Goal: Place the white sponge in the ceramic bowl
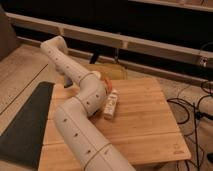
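Currently end effector [66,82] clenched, low at wooden table's [145,125] far-left edge; grasp undetermined.

My arm [82,107] rises from the bottom centre of the frame and bends toward the upper left, lying across the left half of the wooden table [145,125]. My gripper [66,81] hangs at the table's far left edge, below the elbow at upper left, pinched together. Just right of my arm, near the table's middle, a small carton [110,104] lies on the boards. A mat [25,122] lies left of the table. Cables [195,107] run along the floor at right.
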`<action>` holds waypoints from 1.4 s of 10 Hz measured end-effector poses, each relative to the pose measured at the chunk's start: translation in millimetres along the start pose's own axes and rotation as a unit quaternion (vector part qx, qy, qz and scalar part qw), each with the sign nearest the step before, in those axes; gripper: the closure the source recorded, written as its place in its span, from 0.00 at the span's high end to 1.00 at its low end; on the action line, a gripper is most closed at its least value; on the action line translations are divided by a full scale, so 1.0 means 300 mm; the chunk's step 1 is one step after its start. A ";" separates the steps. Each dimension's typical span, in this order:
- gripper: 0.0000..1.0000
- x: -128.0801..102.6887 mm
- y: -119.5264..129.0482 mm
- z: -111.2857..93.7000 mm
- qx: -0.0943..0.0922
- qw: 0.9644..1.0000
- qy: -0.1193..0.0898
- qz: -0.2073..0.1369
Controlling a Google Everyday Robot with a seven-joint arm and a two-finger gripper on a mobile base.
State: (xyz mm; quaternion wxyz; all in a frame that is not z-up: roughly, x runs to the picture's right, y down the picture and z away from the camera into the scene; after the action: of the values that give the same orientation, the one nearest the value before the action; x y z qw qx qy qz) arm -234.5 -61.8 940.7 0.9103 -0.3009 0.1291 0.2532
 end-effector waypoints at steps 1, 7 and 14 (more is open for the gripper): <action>0.00 0.005 -0.002 0.001 0.000 1.000 0.002 0.001; 0.00 0.008 -0.003 0.004 -0.001 1.000 0.003 0.001; 0.00 -0.009 0.019 -0.065 -0.003 0.999 -0.001 -0.037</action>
State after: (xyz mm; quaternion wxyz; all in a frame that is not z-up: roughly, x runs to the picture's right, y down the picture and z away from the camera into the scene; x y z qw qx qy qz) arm -241.5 -70.7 923.6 0.9183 -0.3076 0.1163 0.2203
